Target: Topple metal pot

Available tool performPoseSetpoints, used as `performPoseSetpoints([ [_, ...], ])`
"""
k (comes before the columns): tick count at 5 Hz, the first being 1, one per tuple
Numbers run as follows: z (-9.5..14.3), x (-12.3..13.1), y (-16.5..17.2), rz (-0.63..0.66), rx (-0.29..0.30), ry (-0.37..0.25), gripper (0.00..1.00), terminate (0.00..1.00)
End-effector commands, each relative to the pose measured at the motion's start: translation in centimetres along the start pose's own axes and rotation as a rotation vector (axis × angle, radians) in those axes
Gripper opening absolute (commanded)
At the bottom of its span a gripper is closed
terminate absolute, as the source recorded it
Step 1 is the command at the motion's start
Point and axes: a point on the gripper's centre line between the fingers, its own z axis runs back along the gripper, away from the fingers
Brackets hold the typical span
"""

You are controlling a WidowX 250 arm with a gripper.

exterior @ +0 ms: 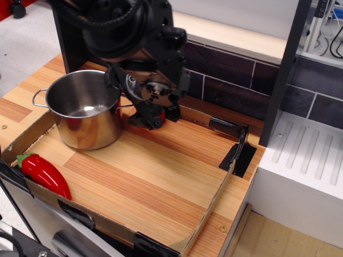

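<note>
The metal pot [86, 110] is seen upright at the back left of the wooden table [155, 176], inside a low cardboard rim. The hand [150, 119] is held low just beside its right handle; its grip cannot be told.

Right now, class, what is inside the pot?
The pot stands upright and open. Its bare shiny floor shows, with nothing in it. The near inner wall is hidden by the rim; one gripper finger reaches over the pot's right rim, the other is outside.
</note>
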Motion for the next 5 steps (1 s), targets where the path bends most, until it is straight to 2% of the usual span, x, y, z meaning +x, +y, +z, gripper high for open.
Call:
performPoseSetpoints([
  [1,0.2,0.1,1.6,0.06,-0.001,-0.026,1.0,0.0],
  [2,-0.2,0.3,1.9,0.08,-0.037,-0.009,0.0,0.0],
  [3,-0.6,0.1,2.3,0.105,-0.046,-0.021,0.0,0.0],
  [4,0.0,-0.3,2.9,0.146,-0.104,0.003,0.0,0.0],
  [5,1.1,-1.0,3.5,0.19,-0.126,0.025,0.0,0.0],
])
